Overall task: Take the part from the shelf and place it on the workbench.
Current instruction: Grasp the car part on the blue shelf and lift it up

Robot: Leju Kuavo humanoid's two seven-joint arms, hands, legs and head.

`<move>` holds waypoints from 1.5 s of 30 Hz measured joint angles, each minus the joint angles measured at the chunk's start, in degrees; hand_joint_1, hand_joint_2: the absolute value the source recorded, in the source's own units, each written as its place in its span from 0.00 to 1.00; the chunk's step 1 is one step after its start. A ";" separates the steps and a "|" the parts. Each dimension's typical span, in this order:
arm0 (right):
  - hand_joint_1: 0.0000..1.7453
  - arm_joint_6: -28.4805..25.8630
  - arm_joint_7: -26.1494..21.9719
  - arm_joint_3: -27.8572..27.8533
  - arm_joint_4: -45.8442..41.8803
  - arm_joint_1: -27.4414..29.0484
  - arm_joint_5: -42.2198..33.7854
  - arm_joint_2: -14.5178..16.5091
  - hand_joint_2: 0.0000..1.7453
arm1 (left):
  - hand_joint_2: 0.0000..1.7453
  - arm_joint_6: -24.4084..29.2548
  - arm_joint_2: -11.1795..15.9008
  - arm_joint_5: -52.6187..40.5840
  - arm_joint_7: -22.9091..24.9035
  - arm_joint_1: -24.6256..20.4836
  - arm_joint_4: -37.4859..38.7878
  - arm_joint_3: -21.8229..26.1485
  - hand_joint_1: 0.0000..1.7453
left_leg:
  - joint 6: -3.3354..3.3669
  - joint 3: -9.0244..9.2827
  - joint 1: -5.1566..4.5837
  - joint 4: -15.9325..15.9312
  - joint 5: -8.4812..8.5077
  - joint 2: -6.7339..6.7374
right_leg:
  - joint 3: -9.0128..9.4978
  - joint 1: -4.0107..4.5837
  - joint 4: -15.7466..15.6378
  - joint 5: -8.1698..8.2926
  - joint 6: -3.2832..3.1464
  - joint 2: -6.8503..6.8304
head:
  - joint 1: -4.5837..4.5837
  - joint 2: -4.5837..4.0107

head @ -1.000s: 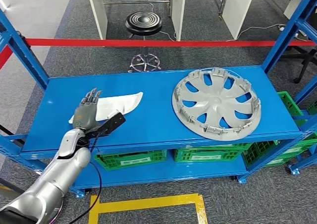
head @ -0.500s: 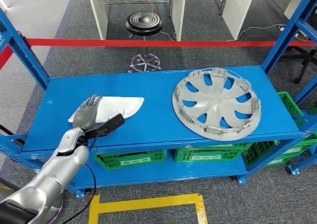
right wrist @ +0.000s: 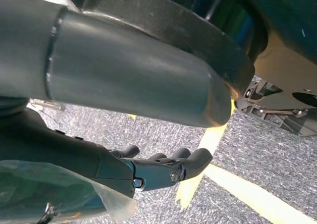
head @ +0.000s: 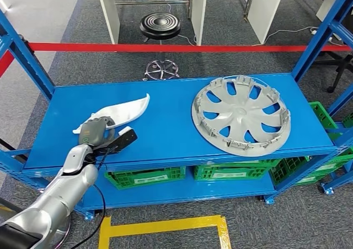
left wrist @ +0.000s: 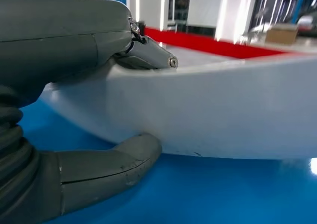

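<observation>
- Left hand (head: 96,132): at the shelf's front left, fingers closed over the near end of the white part (head: 121,111). In the left wrist view the thumb (left wrist: 112,164) presses the part (left wrist: 224,115) from below and a dark finger (left wrist: 149,55) lies on top.
- White part: long, curved plastic piece, held at its left end; it runs from the hand toward 2 o'clock, far tip raised off the blue shelf (head: 175,128).
- Hubcap (head: 240,115): silver, flat on the shelf at 3 o'clock from the hand, well apart from the part.
- Right hand (right wrist: 164,167): hangs over grey carpet (right wrist: 261,154), fingers loosely apart, holding nothing.
</observation>
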 joint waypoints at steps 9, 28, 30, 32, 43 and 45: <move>0.00 -0.19 -0.01 0.00 0.00 0.00 1.07 0.00 0.00 | 1.00 11.04 -0.16 5.75 -13.38 4.94 -3.49 2.87 1.00 | 0.00 0.01 0.00 0.00 0.00 0.01 | -0.01 0.00 0.00 0.00 0.00 0.01 | -0.01 0.00; 0.00 -1.64 0.17 -1.05 0.00 0.20 1.16 0.00 0.00 | 1.00 13.95 -3.91 23.75 -26.27 24.96 -46.56 5.39 1.00 | 0.00 -0.05 0.00 -0.01 -0.01 0.03 | -0.10 0.00 -0.02 -0.01 0.00 0.03 | -0.01 0.00; 0.00 -1.75 0.13 -1.23 0.00 0.21 1.00 0.00 0.00 | 1.00 12.17 -4.02 28.19 -28.11 26.37 -49.99 4.47 1.00 | 0.00 -0.05 0.00 -0.01 -0.01 0.04 | -0.11 0.00 -0.03 -0.01 0.00 0.05 | -0.01 0.00; 0.00 -1.84 -0.04 -1.71 0.00 0.30 0.73 0.05 0.00 | 1.00 6.47 -4.05 36.40 -29.79 28.32 -54.43 3.13 1.00 | 0.11 -0.07 -0.13 0.16 -0.12 0.03 | -0.15 -0.11 -0.14 0.02 0.08 0.03 | -0.01 0.00; 0.00 -2.62 -1.97 -4.72 0.01 0.69 -0.22 0.42 0.00 | 1.00 -31.92 -5.85 56.23 -30.91 40.34 -70.30 0.86 1.00 | 1.75 -0.21 0.04 -1.17 0.88 0.68 | -8.01 -0.44 15.07 -7.05 1.22 -0.04 | 0.32 0.00; 0.00 -3.08 -2.73 -5.17 0.01 0.91 -0.28 0.42 0.00 | 1.00 -33.15 -6.38 56.20 -30.90 42.32 -71.10 0.91 1.00 | 1.66 -0.25 0.12 -1.04 0.88 0.70 | -8.92 -0.61 16.00 -5.29 1.44 -0.06 | 0.32 0.00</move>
